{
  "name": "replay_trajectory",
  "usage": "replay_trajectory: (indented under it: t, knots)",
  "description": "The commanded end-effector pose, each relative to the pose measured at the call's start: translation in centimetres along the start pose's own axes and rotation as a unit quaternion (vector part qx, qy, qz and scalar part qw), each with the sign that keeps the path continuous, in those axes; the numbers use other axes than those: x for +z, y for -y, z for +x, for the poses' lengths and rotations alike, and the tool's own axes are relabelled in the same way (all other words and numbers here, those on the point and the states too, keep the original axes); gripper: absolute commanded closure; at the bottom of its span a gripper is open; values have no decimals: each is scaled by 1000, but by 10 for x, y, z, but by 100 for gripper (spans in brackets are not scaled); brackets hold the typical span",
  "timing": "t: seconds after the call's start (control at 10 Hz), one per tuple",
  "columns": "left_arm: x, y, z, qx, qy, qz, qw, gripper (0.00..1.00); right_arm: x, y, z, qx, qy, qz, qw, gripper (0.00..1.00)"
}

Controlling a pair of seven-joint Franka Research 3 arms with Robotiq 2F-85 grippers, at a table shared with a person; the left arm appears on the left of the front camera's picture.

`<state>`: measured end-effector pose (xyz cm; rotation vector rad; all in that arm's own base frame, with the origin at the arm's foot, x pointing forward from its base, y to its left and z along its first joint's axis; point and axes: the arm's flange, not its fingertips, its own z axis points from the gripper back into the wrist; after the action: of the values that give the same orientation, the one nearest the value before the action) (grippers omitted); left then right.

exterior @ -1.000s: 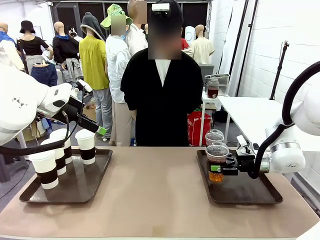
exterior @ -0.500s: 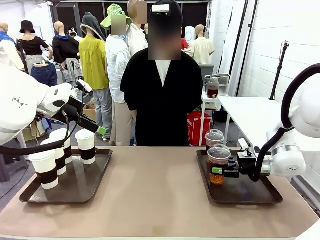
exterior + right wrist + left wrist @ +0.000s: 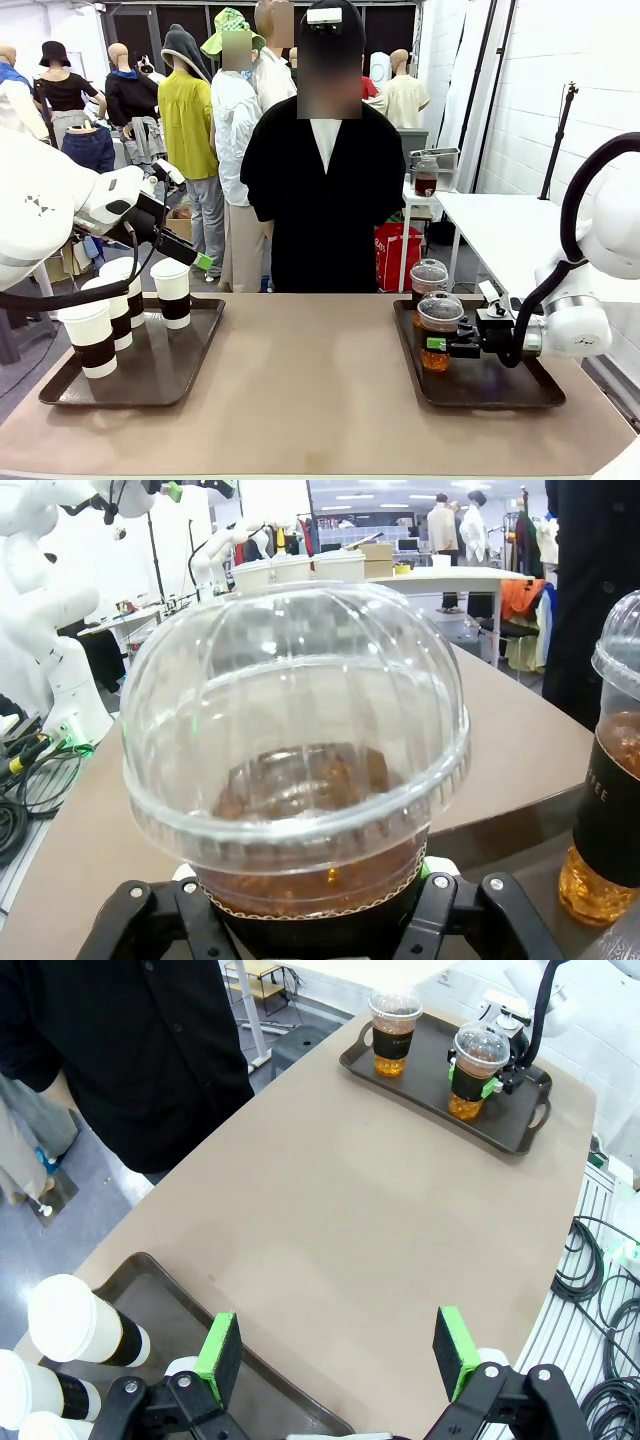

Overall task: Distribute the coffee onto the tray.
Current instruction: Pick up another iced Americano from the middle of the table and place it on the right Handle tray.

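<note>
tan table (image 3: 310,400), two dark trays (image 3: 150,375)

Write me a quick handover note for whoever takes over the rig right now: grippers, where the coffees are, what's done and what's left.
Right gripper: shut on the near clear plastic dome-lidded cup of brown liquid, over the dark right tray; whether it is lifted off the tray cannot be told.
Left gripper: open, holding nothing, above the dark left tray.
Second clear dome-lidded cup stands at the right tray's far end.
Four white paper cups with white lids and dark brown sleeves stand on the left tray.
Done: all six cups are on or over a tray.
Left: probably placing the gripped cup and letting go.
</note>
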<state>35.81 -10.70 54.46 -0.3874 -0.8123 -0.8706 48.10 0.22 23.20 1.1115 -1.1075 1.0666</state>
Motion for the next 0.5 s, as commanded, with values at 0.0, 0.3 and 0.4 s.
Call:
replay_trajectory:
  t: [0.0, 0.3, 0.4]
  knots:
    - [1, -1, -1, 2, -1, -3, 1000, 0, 2, 6, 2, -21, 6, -8, 1000, 34]
    - [1, -1, -1, 2, -1, -3, 1000, 0, 2, 3, 3, -36, -7, -11, 999, 0]
    - [1, -1, -1, 2, -1, -3, 1000, 0, 3, 1, 2, -38, -9, -14, 999, 0]
